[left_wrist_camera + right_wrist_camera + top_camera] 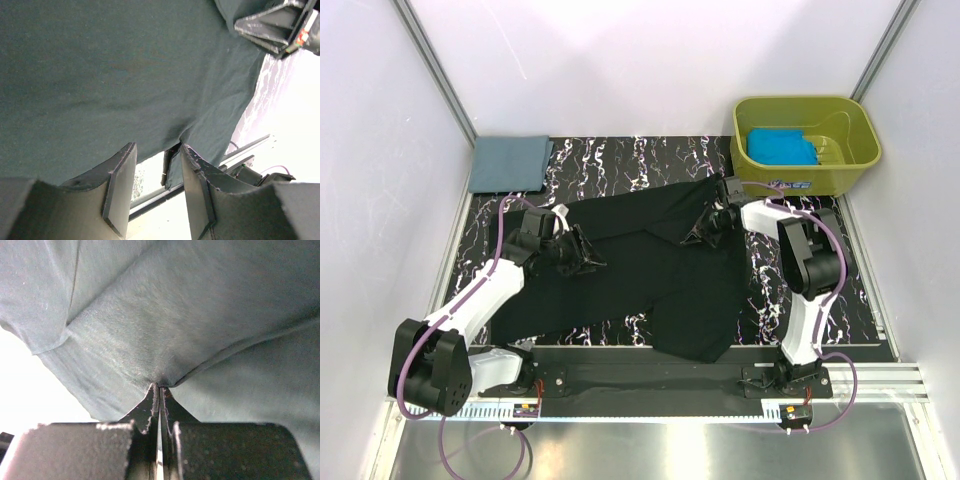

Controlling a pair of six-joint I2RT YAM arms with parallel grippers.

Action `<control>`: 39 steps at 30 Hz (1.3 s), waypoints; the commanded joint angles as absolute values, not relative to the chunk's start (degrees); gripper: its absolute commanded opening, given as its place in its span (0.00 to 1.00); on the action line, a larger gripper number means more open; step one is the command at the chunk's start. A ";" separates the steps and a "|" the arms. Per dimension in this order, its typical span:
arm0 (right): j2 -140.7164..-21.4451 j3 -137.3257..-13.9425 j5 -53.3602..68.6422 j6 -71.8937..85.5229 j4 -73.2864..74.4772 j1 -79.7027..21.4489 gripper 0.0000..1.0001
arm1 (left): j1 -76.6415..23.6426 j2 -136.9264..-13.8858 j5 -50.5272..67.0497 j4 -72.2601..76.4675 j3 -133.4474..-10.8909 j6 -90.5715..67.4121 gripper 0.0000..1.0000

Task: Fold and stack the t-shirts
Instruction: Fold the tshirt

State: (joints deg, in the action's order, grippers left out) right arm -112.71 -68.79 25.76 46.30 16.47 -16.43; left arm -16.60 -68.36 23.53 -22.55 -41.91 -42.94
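The large black t-shirt (650, 275) lies spread and rumpled across the middle of the marbled table. My left gripper (586, 256) is at its left part; in the left wrist view the jaws (157, 147) stand apart, empty, with the cloth (125, 65) lying beyond the fingertips and a hem visible between them. My right gripper (704, 230) is at the shirt's upper right, shut and pinching a fold of the black cloth (200, 315) at its tips (159, 386). The slate grey-blue shirt (510, 163) lies folded at the back left. The turquoise shirt (780, 147) lies in the tub.
The olive-green tub (850, 160) stands at the back right corner, close behind my right arm. White walls enclose the table on three sides. A metal rail (650, 375) with the arm bases runs along the near edge.
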 commanded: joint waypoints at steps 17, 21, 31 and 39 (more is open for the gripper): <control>-101.70 -55.03 17.32 74.08 9.49 -27.07 0.00 | -16.61 -68.47 25.84 -20.92 -41.92 -41.22 0.45; -100.63 -53.88 18.89 75.86 7.91 -28.04 0.13 | -16.70 -69.69 27.59 -18.12 -41.23 -42.01 0.45; -86.60 -57.22 10.66 45.29 26.43 -21.64 0.67 | -23.09 -83.73 29.98 -3.70 -46.57 -50.97 0.44; -86.30 -58.53 11.42 26.38 26.72 -8.09 0.41 | -30.93 -96.41 25.67 2.81 -55.27 -57.04 0.47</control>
